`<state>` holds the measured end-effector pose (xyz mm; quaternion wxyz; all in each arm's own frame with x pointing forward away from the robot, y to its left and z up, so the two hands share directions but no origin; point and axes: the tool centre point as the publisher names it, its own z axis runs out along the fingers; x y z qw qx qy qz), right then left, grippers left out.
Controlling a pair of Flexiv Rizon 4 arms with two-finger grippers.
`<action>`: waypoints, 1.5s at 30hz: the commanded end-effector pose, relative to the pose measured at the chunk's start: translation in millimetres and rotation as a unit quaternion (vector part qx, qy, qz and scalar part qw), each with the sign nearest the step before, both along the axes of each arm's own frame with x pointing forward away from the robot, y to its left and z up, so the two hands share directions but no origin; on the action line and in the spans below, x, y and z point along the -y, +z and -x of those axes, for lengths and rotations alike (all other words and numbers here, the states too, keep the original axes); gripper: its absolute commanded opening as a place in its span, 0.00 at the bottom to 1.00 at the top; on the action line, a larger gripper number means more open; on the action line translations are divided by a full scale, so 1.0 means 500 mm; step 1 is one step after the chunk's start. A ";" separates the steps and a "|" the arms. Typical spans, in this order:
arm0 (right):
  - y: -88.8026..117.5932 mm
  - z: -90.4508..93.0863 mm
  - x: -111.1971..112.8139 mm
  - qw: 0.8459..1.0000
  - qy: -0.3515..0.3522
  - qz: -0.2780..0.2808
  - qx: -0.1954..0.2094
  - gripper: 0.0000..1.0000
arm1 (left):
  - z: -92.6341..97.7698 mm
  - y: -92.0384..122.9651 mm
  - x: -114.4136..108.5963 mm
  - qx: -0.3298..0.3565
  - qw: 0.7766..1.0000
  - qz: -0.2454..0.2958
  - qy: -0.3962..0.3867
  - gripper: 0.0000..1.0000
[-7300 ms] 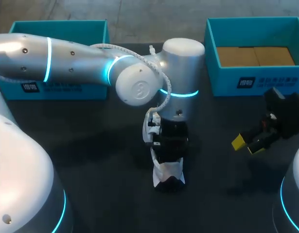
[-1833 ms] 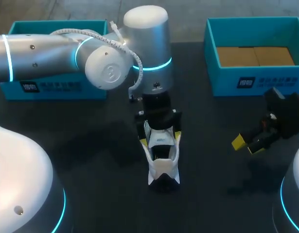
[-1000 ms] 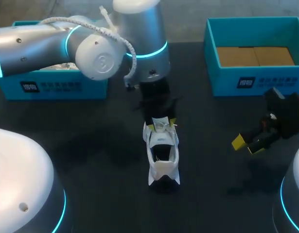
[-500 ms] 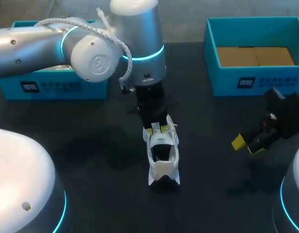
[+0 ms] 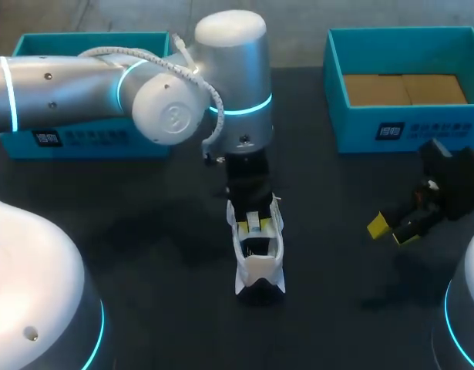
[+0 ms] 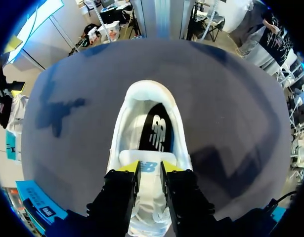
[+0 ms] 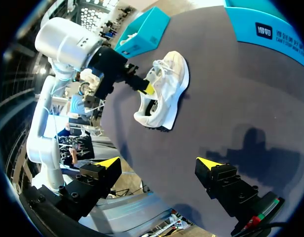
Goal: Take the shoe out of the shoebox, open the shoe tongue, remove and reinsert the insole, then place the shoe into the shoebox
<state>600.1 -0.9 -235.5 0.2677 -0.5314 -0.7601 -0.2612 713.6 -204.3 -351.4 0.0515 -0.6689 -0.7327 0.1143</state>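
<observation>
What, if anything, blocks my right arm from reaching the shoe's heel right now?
Likely nothing, so yes. The right gripper sits open off to the side of the shoe, with only table between them. The left gripper pinches the tongue at the far end, clear of the heel.

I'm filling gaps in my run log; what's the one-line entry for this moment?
left gripper: shut on shoe tongue | right gripper: open, empty | shoe: upright on table | insole: inside shoe

Dark grey matte table [image 5: 144, 254], wide flat top; soft shadows across it (edges diffuse).
</observation>
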 end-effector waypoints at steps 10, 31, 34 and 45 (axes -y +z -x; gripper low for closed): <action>0.000 0.002 0.000 1.000 -0.001 0.001 0.000 1.00 | -0.022 0.028 0.013 0.011 1.000 0.006 0.007 0.29; 0.000 0.002 0.000 1.000 -0.001 0.001 0.000 1.00 | -0.017 0.161 -0.034 0.008 0.998 0.014 0.067 0.38; 0.000 0.002 0.000 1.000 -0.001 0.001 0.000 1.00 | -0.015 0.178 -0.044 -0.002 0.997 0.015 0.082 0.42; 0.000 0.002 0.000 1.000 -0.001 0.001 0.000 1.00 | -0.015 0.204 -0.075 -0.093 0.967 0.035 0.234 1.00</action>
